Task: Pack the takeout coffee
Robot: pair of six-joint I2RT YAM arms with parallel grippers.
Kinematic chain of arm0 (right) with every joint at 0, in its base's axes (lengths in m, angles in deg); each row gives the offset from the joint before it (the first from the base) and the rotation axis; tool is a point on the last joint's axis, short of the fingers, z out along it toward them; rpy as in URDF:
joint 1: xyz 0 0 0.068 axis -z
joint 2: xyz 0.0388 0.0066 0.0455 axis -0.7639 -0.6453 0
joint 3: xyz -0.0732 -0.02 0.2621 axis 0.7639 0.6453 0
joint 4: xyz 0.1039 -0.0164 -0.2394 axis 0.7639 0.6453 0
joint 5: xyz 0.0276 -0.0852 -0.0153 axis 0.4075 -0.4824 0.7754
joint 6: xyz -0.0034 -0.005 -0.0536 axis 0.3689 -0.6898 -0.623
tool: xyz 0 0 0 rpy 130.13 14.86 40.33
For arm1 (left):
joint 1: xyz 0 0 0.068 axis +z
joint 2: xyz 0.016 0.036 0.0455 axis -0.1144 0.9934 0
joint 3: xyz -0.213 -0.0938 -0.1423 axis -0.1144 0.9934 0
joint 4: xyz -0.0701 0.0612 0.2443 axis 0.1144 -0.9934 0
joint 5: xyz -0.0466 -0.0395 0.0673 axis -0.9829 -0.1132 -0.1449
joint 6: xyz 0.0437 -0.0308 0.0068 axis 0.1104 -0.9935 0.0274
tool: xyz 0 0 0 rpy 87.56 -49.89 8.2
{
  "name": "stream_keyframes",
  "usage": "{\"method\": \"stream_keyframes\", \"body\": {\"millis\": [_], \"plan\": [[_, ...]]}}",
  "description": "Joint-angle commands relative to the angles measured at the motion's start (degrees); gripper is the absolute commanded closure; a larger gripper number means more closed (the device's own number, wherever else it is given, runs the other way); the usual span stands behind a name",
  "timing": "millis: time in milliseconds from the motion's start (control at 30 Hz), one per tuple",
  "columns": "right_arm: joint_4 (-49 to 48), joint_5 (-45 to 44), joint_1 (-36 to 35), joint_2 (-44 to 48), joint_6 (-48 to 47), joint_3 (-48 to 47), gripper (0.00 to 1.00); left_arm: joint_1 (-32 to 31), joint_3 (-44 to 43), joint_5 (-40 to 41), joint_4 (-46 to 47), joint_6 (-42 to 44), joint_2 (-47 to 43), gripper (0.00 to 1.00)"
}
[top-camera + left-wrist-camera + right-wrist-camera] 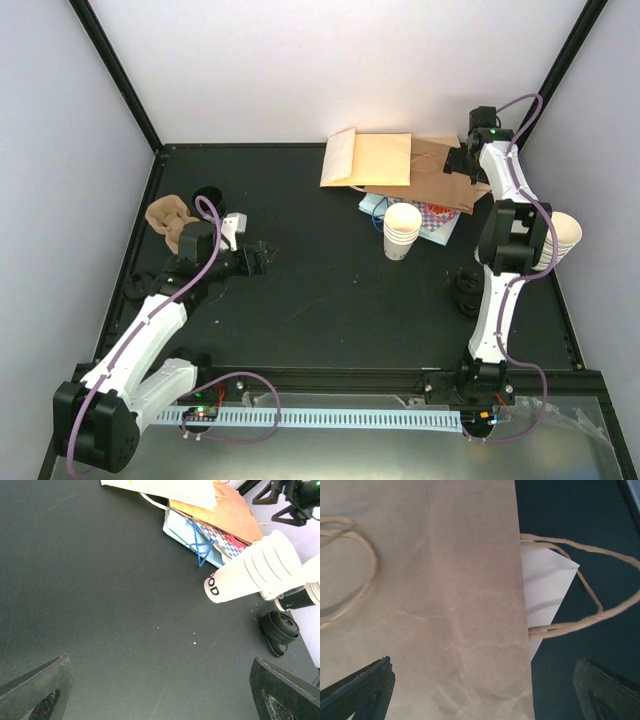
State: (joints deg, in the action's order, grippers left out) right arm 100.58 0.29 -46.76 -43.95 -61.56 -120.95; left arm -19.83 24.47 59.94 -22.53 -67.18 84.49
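black table (330,300), right pincer (480,695) wide above bag (445,580)

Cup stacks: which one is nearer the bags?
The mid-table stack, beside the bags; the other stack stands far right, partly hidden by the right arm.

Clutter on the black table (330,300)
Flat brown paper bags (385,160) lie at the far edge over a blue patterned packet (375,207); a nested stack of cream paper cups (402,230) stands just beside it.
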Motion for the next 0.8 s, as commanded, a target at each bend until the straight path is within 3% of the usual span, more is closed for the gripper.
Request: {"method": "stream_keyframes", "body": {"millis": [0,167,467,633,767], "plan": [[1.7,-0.1,0.1,-4.2,0.9,-6.3,0.00,-0.5,0.1,-1.0,2.9,-0.3,-0.3,0.01],[2.8,-1.3,0.3,-9.6,1.3,-12.4,0.00,-0.5,0.0,-1.0,2.9,0.4,0.4,0.01],[1.9,-7.5,0.4,-13.8,3.9,-13.4,0.00,-0.5,-0.7,-0.5,2.5,1.4,1.0,0.01],[0.6,2.6,0.9,-15.4,4.3,-13.8,0.00,-0.5,-0.8,-0.4,2.3,1.5,1.2,0.01],[-0.7,15.6,1.2,-15.1,4.5,-13.8,0.16,-0.5,-0.8,-0.5,2.3,1.6,1.2,0.01]]}}
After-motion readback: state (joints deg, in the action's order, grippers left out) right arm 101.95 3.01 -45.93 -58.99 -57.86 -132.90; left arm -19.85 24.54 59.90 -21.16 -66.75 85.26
